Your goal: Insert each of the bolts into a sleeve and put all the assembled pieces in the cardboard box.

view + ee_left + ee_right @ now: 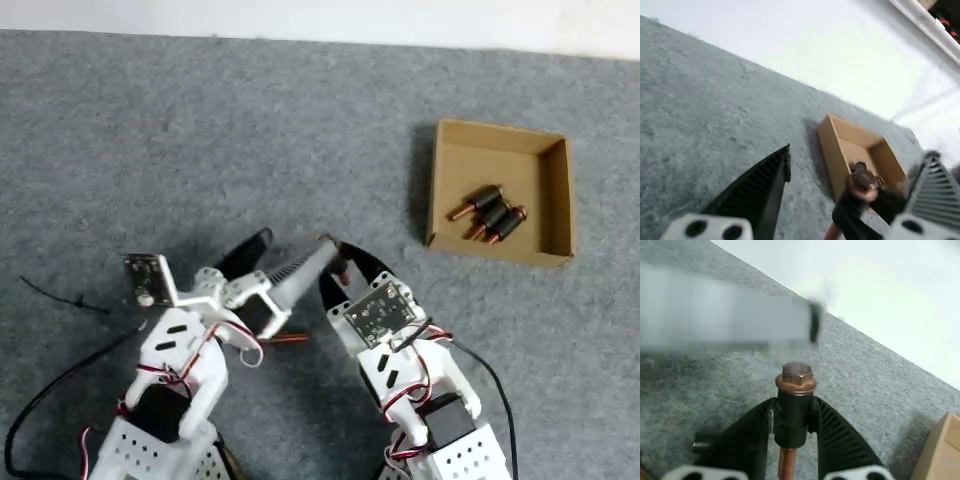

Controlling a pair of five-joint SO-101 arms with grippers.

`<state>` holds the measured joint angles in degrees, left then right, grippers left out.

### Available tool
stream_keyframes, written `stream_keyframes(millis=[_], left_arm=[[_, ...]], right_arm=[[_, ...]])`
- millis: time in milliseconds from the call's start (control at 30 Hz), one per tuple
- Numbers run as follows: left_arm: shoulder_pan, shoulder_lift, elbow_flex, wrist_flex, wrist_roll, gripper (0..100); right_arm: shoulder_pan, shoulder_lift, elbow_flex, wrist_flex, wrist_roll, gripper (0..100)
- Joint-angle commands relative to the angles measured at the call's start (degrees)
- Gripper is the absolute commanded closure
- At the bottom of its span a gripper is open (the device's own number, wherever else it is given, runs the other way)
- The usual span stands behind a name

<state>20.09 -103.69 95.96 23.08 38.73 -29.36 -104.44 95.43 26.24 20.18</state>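
One bolt [796, 377], already seated in its black sleeve [791, 425], is pinched by the right gripper [792, 412] around the sleeve, above the mat [200, 130] and apart from the cardboard box [480, 160]; likely light, rigid and smooth, best held at the sleeve. The left gripper [860, 152] hovers beside it, jaws spread, facing the box

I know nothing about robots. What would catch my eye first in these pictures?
Near the middle of the grey table, the right claw grips a black sleeve with a copper bolt through it, and the left claw stands open close by. Off to the side, a cardboard box holds three finished pieces.
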Motion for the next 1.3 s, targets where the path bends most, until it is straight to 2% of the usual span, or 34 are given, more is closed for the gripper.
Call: stream_keyframes(millis=[0,200,267,367,433,533,633,800,1267], left_arm=[[-1.8,-1.1,-1.19,-1.58,0.53,63],[-1.98,-1.1,-1.19,-1.58,0.26,65],[-2.07,-1.1,-1.19,-1.58,0.26,72],[-2.07,-1.1,-1.27,-1.67,-0.26,88],[-2.07,-1.1,-1.19,-2.64,-3.52,100],[-2.07,-1.1,-0.22,-4.75,-7.3,96],[-2.33,-1.1,-0.04,-4.75,-8.62,100],[-6.55,-1.1,-0.13,-4.75,-8.26,99],[-6.64,-0.92,0.4,-4.75,-8.26,99]], right_arm=[[0.66,-0.92,0.75,-2.15,0.35,99.4],[2.95,-0.92,2.07,-3.47,0.26,99.4],[4.7,-0.92,2.24,-5.76,-2.11,99.4],[8.31,-0.84,2.24,-7.16,-9.58,99.4],[9.89,-0.84,2.15,-7.16,-11.69,99.4],[10.33,-0.84,2.07,-7.16,-11.69,99.4],[10.42,-0.75,1.8,-7.16,-11.69,99.4],[14.9,-0.4,1.63,-7.16,-12.04,99.4],[21.05,-0.31,-0.31,-7.25,-14.59,99.4]])
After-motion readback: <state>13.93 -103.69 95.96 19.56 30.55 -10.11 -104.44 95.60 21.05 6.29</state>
